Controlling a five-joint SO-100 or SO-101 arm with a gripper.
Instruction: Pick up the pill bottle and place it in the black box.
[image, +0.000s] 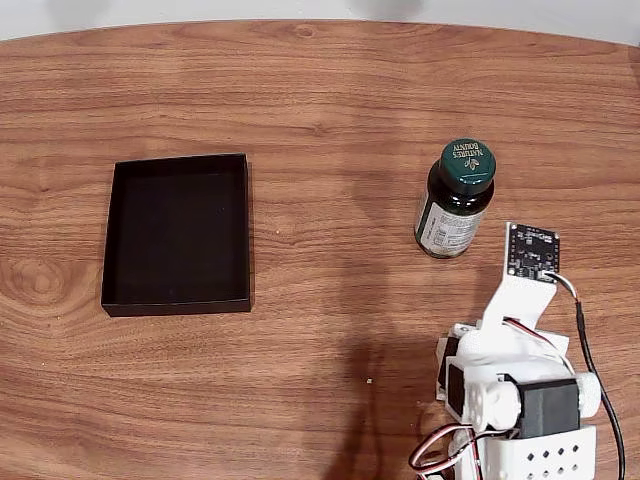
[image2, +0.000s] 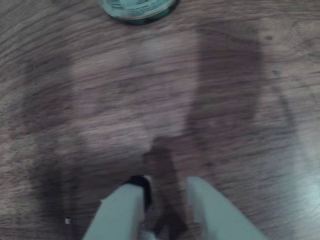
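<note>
Pill bottle (image: 456, 200) upright on the wooden table (image: 330, 90), right of centre in the fixed view, green cap up and white label facing the lower left. Nothing touching it; free to be taken from the side. Arm (image: 520, 390) folded at the lower right of that frame, its wrist camera board (image: 532, 250) just beside the bottle's lower right, apart from it.

In the wrist view, bottle's base showing at the top edge, with blurred wood grain below. Gripper (image2: 165, 187) entering from the bottom edge, pale fingers (image2: 120, 212) set slightly apart with a narrow gap of table between them and nothing held. Pointed toward the bottle, well short of it; likely lined up for a reach forward, with the gap seemingly too narrow for the bottle's body as it stands.

Black box (image: 178, 235) at middle left in the fixed view, well apart from bottle and arm, lying flat with low walls. Inside: bare black floor, no contents. Placement not yet done.
</note>
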